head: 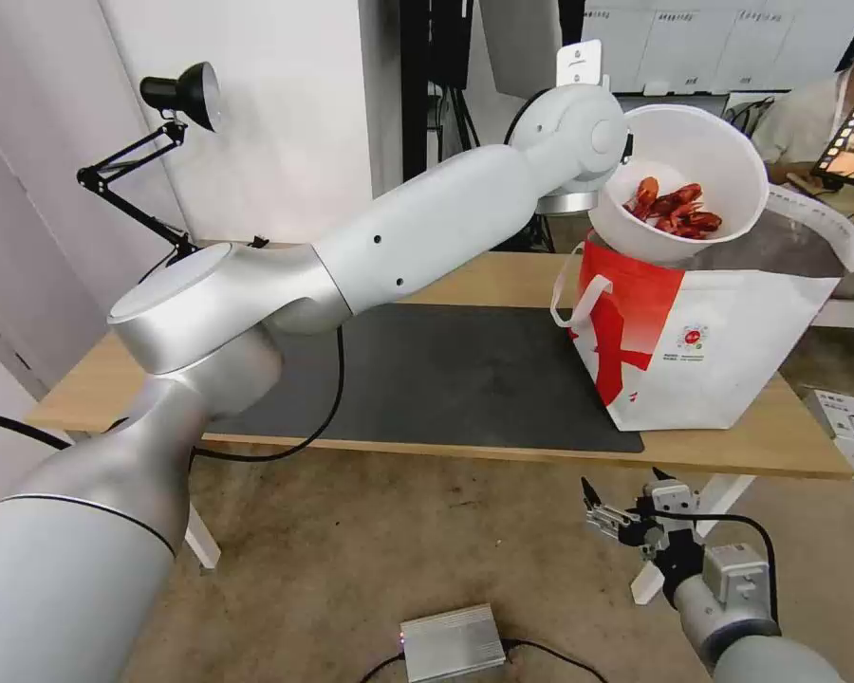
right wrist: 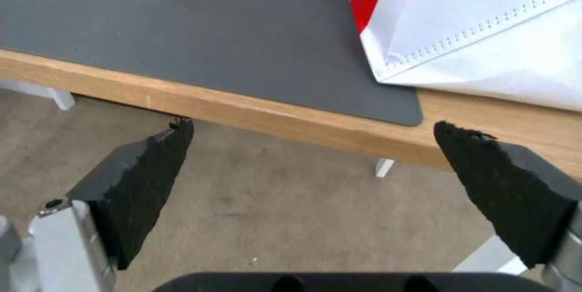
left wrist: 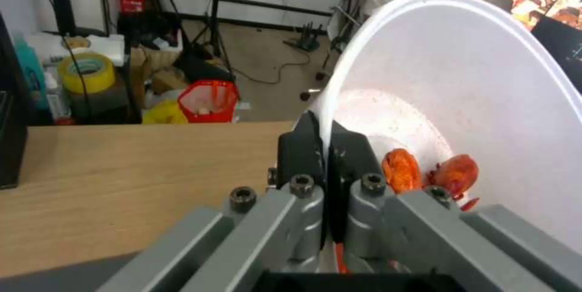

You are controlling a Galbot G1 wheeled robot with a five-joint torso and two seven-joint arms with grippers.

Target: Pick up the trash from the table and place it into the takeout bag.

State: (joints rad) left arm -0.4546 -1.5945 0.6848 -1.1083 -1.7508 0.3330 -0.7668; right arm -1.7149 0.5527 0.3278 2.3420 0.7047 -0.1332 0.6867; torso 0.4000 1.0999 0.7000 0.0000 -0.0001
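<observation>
1. Tilting steeply above the open top of the takeout bag (head: 702, 351): white round bowl (head: 693, 175), mouth facing the robot and upward, red crawfish shells (head: 676, 211) gathering at its low side.
2. Pinching the bowl's rim edge-on: left claw (left wrist: 327, 155), its dark pads (left wrist: 298, 148) closed tight with one inside and one outside the wall.
3. Reaching far forward and up across the bench (head: 503, 275): left arm (head: 427, 228), elbow low over the near left corner, wrist raised beside the bowl.
4. Standing upright near the right end of the bench: takeout bag, long side running along the front edge, red marking and loop handle (head: 579, 294) facing left, base partly on the right edge of the dark grey mat (head: 446, 375).
5. Hanging low in front of the bench's near edge, below the bag: right claw (right wrist: 309, 164), pads (right wrist: 152, 164) spread wide with nothing between them, pointing at the near right corner of the mat.
6. Bending back toward the robot: right arm (head: 731, 607), wrist over the floor.
7. Lying on the floor near the robot's base: small silver box (head: 451, 643).
</observation>
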